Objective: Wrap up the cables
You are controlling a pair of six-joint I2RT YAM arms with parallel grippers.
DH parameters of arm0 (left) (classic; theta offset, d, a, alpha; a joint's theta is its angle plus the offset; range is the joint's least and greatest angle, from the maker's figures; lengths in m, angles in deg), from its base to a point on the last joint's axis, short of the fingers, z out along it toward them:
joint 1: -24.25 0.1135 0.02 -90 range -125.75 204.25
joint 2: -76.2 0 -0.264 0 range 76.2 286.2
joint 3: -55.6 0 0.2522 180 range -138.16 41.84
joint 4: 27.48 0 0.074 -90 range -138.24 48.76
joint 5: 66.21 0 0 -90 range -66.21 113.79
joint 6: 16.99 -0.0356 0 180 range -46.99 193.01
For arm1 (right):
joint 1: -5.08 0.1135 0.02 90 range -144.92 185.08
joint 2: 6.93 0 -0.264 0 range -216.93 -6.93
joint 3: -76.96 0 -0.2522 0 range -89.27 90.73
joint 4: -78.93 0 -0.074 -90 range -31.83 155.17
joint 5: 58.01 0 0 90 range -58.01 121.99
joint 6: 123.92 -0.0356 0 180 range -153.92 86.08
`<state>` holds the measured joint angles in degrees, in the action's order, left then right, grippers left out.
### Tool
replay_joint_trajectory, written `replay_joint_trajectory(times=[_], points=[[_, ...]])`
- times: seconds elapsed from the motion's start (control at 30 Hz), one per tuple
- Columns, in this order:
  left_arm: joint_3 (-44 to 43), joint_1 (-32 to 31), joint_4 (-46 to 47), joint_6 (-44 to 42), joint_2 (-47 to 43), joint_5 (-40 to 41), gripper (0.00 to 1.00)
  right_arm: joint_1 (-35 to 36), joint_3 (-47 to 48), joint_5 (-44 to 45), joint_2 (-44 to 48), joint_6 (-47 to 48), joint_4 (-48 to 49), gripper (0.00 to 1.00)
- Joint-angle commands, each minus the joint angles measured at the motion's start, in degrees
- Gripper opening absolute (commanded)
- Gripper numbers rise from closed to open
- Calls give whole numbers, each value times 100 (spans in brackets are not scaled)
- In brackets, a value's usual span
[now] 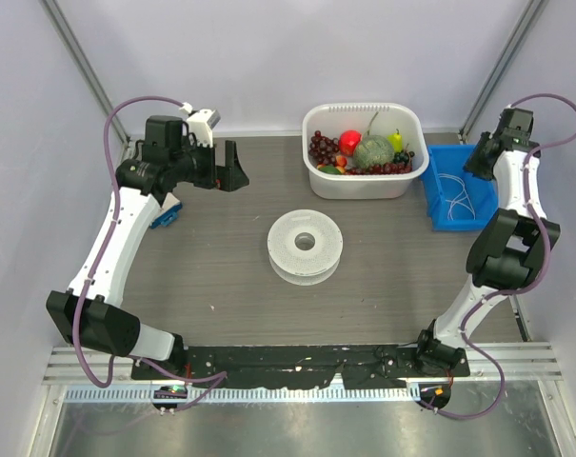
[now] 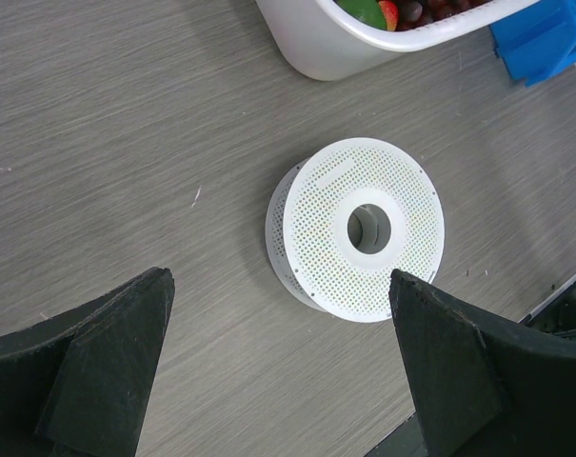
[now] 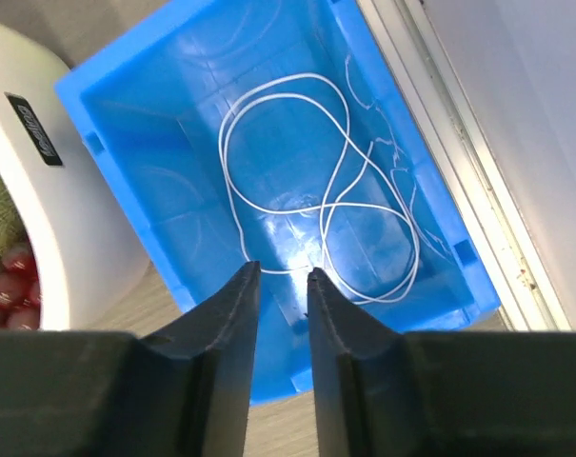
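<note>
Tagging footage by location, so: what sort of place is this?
Probably a robotics lab test cell: two arms bolted to a table walled by white panels, with staged props, a spool, a tub of fruit and a blue bin.

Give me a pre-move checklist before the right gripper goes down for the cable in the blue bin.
1. Cable lying loose in the blue bin: ok.
2. Cable free of knots: cannot tell; its loops cross each other.
3. Right gripper positioned above the bin, over the cable's near loop: ok.
4. Right gripper wide enough to straddle a strand easily: not ok; only a narrow gap shows between its jaws, and nothing is in it.
5. Spool lying flat on the table, with nothing on it: ok.
6. Left gripper open, to the left of the spool: ok.
</note>
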<state>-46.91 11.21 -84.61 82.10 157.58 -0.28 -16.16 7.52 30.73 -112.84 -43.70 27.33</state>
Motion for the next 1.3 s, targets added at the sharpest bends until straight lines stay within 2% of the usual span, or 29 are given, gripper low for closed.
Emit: replay_joint_trajectory(times=[0.0,0.17,0.3,0.33,0.37,0.43,0.57,0.73,0.87,1.03,1.27], points=[[-222,29,251,103,-53,-159,100,-30,-28,-112,-263,64,-259,44],[-204,29,224,85,-79,-133,99,-30,-529,-33,-360,-453,-13,45],[-230,29,198,76,-44,-132,100,-39,-679,108,-623,-516,207,45],[-230,29,198,76,-35,-132,100,-56,-662,108,-746,-499,207,47],[-230,29,198,68,-35,-132,100,-65,-662,99,-791,-516,216,57],[-213,29,198,76,-35,-132,100,-91,-670,47,-896,-507,286,64],[-213,21,180,76,-26,-115,100,-126,-504,81,-1142,-455,217,70],[-169,29,189,85,0,-106,100,-162,-433,108,-1309,-498,120,67],[-204,29,189,102,35,-115,100,-232,-267,-15,-1573,-569,-187,59],[-213,29,172,111,44,-106,100,-241,-196,108,-1810,-551,-399,57],[-160,29,163,111,53,-80,100,-215,-108,-102,-1986,-428,-601,42]])
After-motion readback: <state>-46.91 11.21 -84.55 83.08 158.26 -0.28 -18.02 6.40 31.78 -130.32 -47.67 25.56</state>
